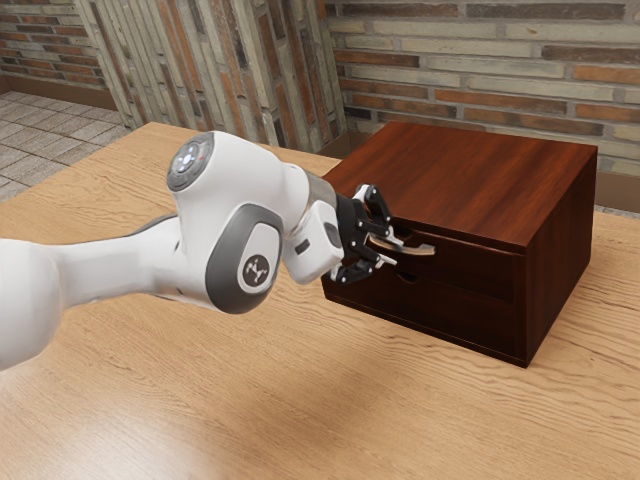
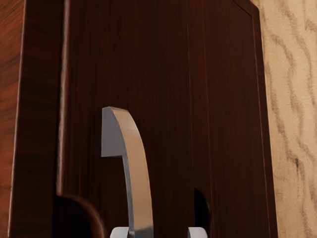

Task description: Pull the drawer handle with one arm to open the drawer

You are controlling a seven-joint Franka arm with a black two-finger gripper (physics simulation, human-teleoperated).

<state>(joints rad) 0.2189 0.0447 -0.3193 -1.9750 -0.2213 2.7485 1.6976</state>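
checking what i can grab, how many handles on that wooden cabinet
1: a metal handle on the upper front of the cabinet, at the gripper. The arm covers part of the front, so another could be hidden.

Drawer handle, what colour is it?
The handle is silvery grey, clearest in the wrist view.

curved metal handle (image 2: 130, 168) on dark drawer front (image 2: 198, 99).

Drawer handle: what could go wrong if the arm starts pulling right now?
The handle sits between the fingers of the gripper, but one fingertip stands apart from it, so a pull now may slip off. The cabinet just stands on the table; it might slide along instead of the drawer opening.
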